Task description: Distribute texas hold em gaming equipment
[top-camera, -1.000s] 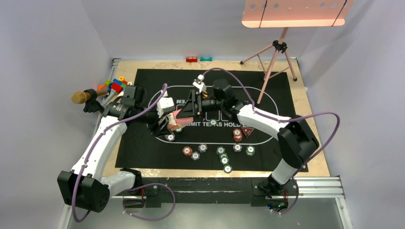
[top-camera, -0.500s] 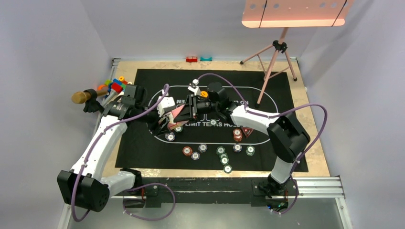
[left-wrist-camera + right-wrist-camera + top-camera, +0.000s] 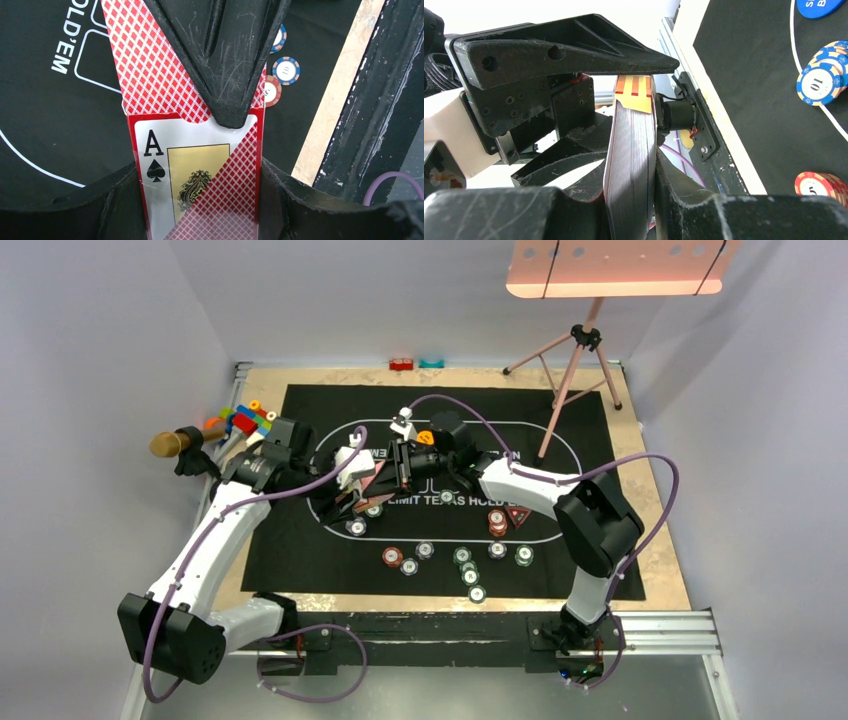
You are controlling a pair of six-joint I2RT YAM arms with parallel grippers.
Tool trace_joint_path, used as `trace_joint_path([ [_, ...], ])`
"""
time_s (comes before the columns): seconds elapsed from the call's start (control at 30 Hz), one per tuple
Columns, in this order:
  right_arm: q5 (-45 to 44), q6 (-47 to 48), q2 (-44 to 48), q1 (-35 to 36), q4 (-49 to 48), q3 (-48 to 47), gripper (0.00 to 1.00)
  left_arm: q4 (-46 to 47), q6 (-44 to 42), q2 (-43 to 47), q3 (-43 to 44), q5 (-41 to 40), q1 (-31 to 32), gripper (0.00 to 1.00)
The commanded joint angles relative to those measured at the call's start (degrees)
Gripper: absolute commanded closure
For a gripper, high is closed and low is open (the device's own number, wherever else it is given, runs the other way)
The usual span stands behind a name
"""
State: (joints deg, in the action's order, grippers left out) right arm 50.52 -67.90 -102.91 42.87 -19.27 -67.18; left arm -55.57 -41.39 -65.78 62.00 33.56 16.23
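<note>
Cards [image 3: 150,60], red-backed, partly inside ace-of-spades box [image 3: 155,165]

Top camera: fixed, high, behind the arm bases. It looks down and forward and is far enough off to take in the whole table [image 3: 665,570] and the black mat [image 3: 290,540].

Left wrist camera: very close. It looks along its own fingers [image 3: 65,215] down onto the mat, and the pack of cards [image 3: 200,195] fills mid-frame.

Right wrist camera: equally close, low and rolled sideways. It faces the left arm [image 3: 444,115] and sees the pack edge-on.

Shared by all three: pack, mat, chips [image 3: 819,85].
</note>
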Motion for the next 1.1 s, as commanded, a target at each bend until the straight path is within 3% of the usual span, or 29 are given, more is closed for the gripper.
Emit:
trace_joint_path([
  [0.0,1.2,-0.8,0.3,1.4,-2.7,-2.7,0.87,4.2,-0.9,-0.4,0.8,0.9,1.6,0.23],
  [0.07,1.1,-0.7,0.3,1.5,-2.7,-2.7,0.87,5.1,0.1,-0.4,0.7,1.1,1.7,0.18],
  [0.13,1.1,-0.8,0.3,1.6,-2.7,-2.7,0.88,5.7,0.8,-0.4,0.3,1.3,1.6,0.02],
  [0.4,0.5,-0.7,0.3,1.6,-2.8,-2.4,0.89,4.3,-0.6,-0.4,-0.4,1.1,1.7,0.0],
  [0.73,-0.5,-0.6,-0.1,1.6,-1.9,-2.6,0.87,3.5,-1.3,1.4,-1.7,-1.0,2.6,0.41],
  [1.07,-1.0,6.0,1.8,0.7,7.2,-3.2,0.49,0.5,-1.1,1.5,-0.6,2.2,2.6,0.73],
])
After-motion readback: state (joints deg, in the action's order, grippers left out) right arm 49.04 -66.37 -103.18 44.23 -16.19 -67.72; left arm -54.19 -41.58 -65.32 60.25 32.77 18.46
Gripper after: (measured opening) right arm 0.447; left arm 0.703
